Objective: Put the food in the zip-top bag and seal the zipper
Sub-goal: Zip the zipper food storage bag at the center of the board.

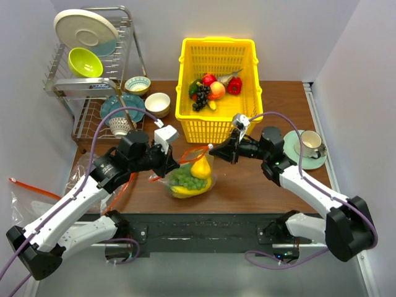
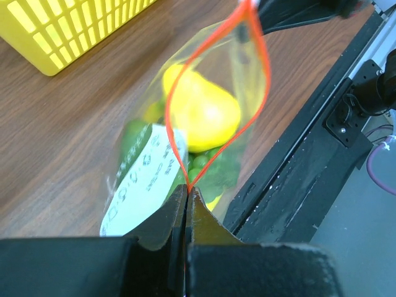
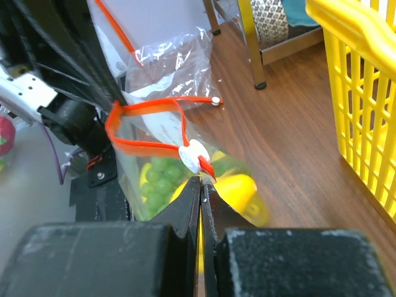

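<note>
Brown wooden table (image 1: 260,185) is carrying a dish rack (image 1: 93,74) at far left, and just right of it the left gripper (image 2: 187,193) is pinching one end of the zipper (image 3: 145,147), jaws pressed tight together, anchoring that corner. Between the arms the zip-top bag (image 1: 179,176) is sitting in front of the yellow basket (image 1: 216,127), with the food lying inside it: a pear (image 1: 201,167), grapes (image 1: 189,181) and a banana (image 1: 185,192). Its orange strip is bowing open in a loop, so sealing is not yet done. Further right, the right gripper (image 3: 202,183) is clamping the opposite end beside the white slider (image 3: 195,154), seemingly stretching the mouth taut so both strands can meet. At far right a cup (image 1: 309,143) is resting.
</note>
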You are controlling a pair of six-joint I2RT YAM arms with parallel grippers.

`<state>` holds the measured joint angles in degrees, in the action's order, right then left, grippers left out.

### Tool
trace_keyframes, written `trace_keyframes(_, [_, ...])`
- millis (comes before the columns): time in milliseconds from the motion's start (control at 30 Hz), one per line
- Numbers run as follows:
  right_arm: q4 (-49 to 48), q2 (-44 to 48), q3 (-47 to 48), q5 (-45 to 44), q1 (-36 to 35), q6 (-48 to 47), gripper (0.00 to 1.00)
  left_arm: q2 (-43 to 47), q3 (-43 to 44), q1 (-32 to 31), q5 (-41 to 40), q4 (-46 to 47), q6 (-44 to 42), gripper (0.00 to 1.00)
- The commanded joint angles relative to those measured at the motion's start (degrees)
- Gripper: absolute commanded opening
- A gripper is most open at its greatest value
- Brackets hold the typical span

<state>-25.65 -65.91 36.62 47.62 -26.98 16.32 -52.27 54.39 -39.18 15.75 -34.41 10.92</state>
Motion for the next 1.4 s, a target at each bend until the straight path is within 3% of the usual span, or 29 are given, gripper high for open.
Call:
trace_keyframes(0, [2.0,7.71,-0.76,-2.86,0.0,-0.58,0.0,0.15,0.19,-0.02,-0.98,0.49,0.33,0.0])
trace_keyframes(100, [4.55,12.55,-2.43,-5.33,0.0,-0.76,0.0,0.41,0.19,-0.02,-1.24,0.49,0.51,0.0])
trace_keyframes(133, [5.43,13.52,-2.52,-5.95,-0.09,-0.93,0.0,0.42,0.36,-0.11,-1.59,0.49,0.51,0.16])
trace_keyframes(200, [8.41,15.19,-2.43,-6.13,-0.09,-1.28,0.0,0.5,1.32,-0.02,-1.69,0.23,0.07,0.36])
trace_keyframes(233, [9.55,15.54,-2.17,-6.3,0.0,-1.63,0.0,0.42,1.85,-0.11,-1.69,0.05,0.07,0.53])
trace_keyframes(333, [12.81,16.43,-1.82,-6.22,-0.09,-2.34,0.0,-0.2,4.31,-0.11,-0.37,1.45,-0.28,0.65])
trace_keyframes(567, [17.55,18.45,-0.59,-7.1,-0.09,-1.55,0.0,-7.12,13.09,-0.11,9.03,6.9,-4.5,0.67])
trace_keyframes(700, [20.2,18.89,0.73,-7.71,-0.09,-1.64,0.0,-10.48,13.29,-0.37,16.84,11.9,-7.91,0.67])
trace_keyframes(833, [23.44,17.58,2.84,-8.76,-0.17,-0.94,0.0,-10.13,10.21,-2.13,16.33,19.89,-12.48,0.67])
trace_keyframes(1367, [25.47,17.92,4.25,-10.35,-0.61,0.03,0.0,-16.98,9.77,-6.17,14.75,27.82,-21.02,0.56])
